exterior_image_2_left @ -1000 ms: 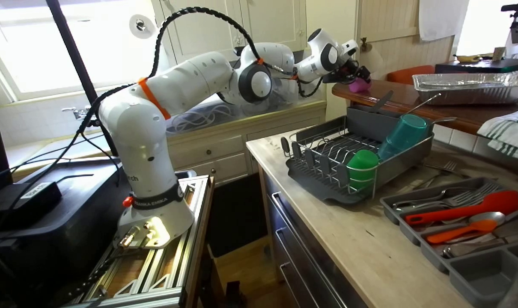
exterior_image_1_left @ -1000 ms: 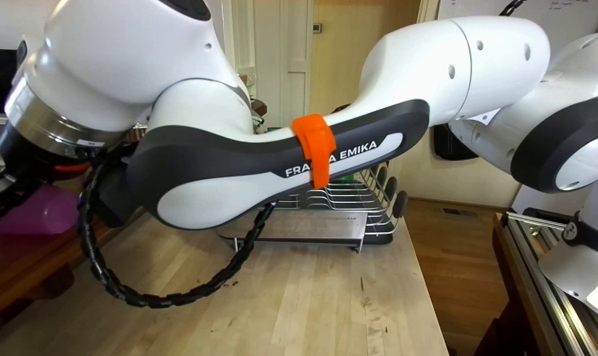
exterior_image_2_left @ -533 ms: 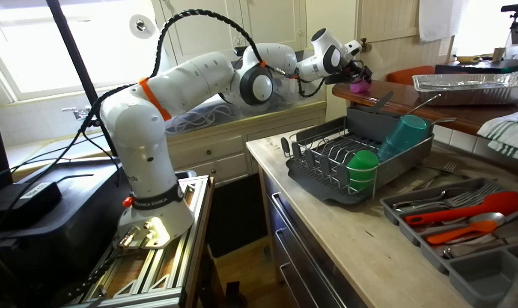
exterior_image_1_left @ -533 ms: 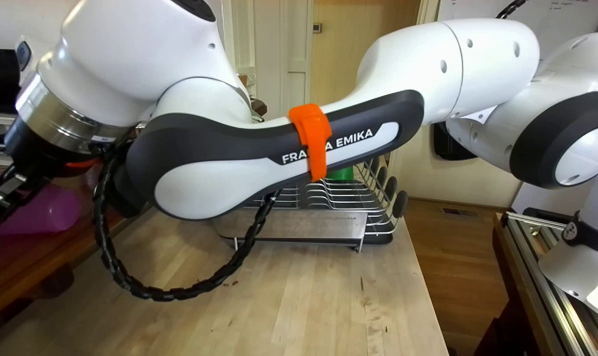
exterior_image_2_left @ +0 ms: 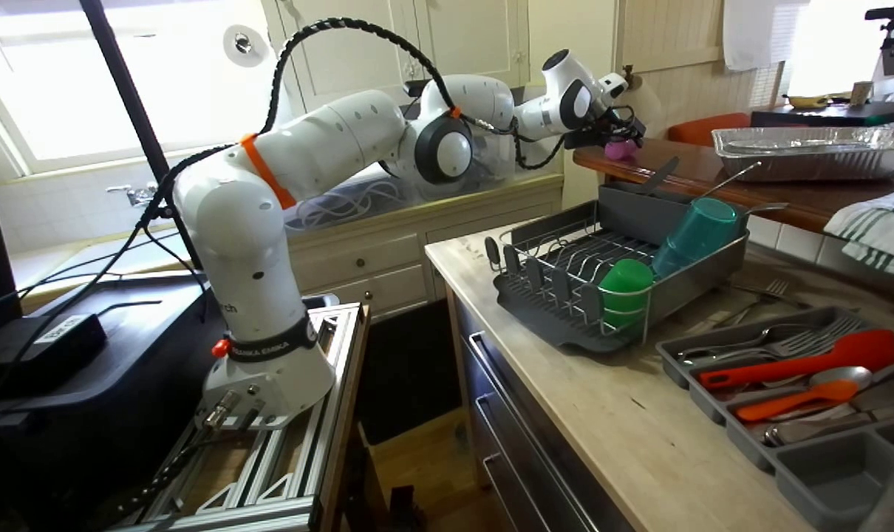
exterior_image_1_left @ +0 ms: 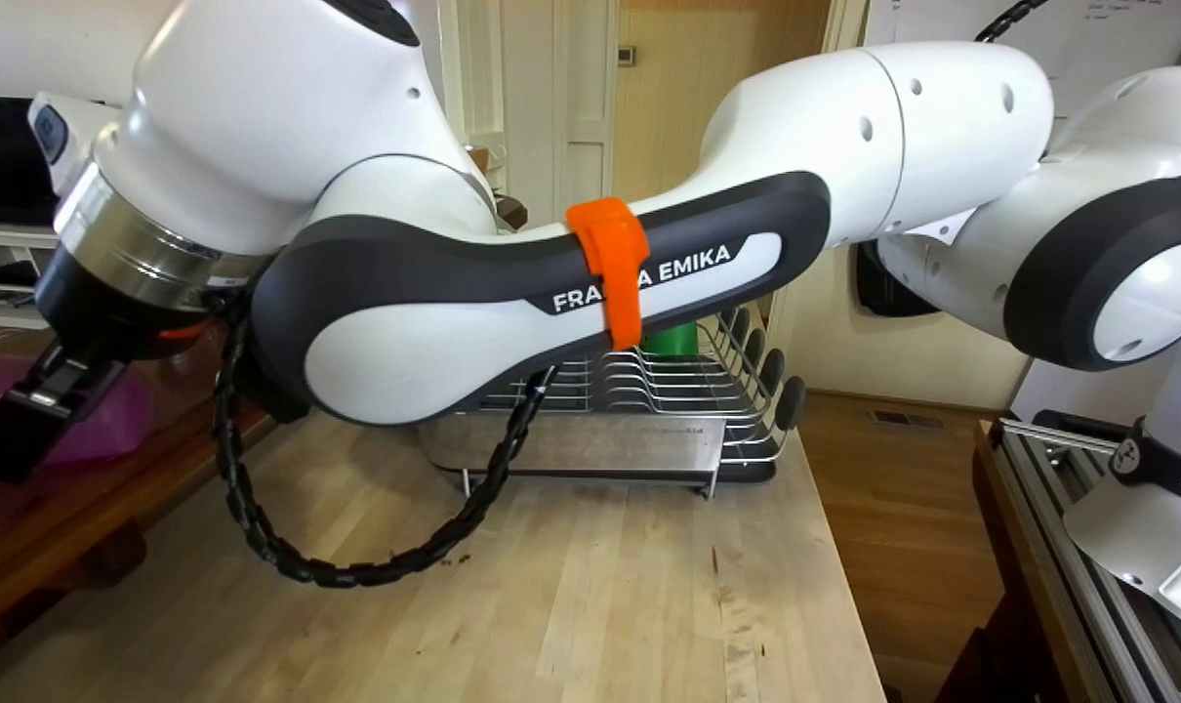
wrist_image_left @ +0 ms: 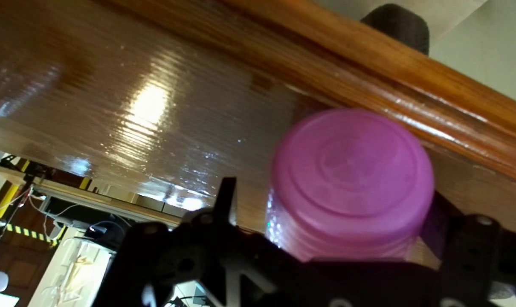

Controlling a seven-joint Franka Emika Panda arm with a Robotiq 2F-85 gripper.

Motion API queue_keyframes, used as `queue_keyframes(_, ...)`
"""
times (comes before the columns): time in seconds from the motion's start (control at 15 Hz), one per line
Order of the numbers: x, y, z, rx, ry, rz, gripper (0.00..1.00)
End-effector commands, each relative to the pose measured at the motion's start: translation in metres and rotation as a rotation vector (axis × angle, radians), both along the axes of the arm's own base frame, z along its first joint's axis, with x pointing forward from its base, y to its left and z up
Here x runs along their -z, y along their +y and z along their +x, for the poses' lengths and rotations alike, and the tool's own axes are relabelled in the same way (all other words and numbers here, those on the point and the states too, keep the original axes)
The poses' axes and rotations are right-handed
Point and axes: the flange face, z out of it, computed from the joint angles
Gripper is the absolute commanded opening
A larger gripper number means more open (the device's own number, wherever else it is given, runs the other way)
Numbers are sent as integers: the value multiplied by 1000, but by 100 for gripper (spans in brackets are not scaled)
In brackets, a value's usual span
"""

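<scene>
Cup [wrist_image_left: 354, 170] lies on its side on the surface [wrist_image_left: 217, 111] near its edge, framed by the wide-spread pincer [wrist_image_left: 349, 209], which grips nothing. Lining up seems the present step; the next move likely calls for centring.

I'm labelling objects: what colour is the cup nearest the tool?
Pinkish purple; the cup shows best in the wrist view.
</scene>
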Motion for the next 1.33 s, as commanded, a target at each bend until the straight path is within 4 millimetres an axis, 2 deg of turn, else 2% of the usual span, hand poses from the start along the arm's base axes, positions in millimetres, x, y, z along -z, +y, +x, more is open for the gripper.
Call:
queue_keyframes(0.0, -7, -2, 0, -19, 22, -66, 100)
queue_keyframes(0.2, -14, -4, 0, -25, 22, -88, 100)
queue_keyframes(0.33, -26, -2, -1, -37, -11, -98, 100)
queue_keyframes(0.87, -105, -1, -10, -28, -67, 7, 100)
queue_keyframes(1.07, -127, -6, -13, 7, -25, 56, 100)
queue_keyframes(1.27, -141, -18, -16, 130, 98, 66, 100)
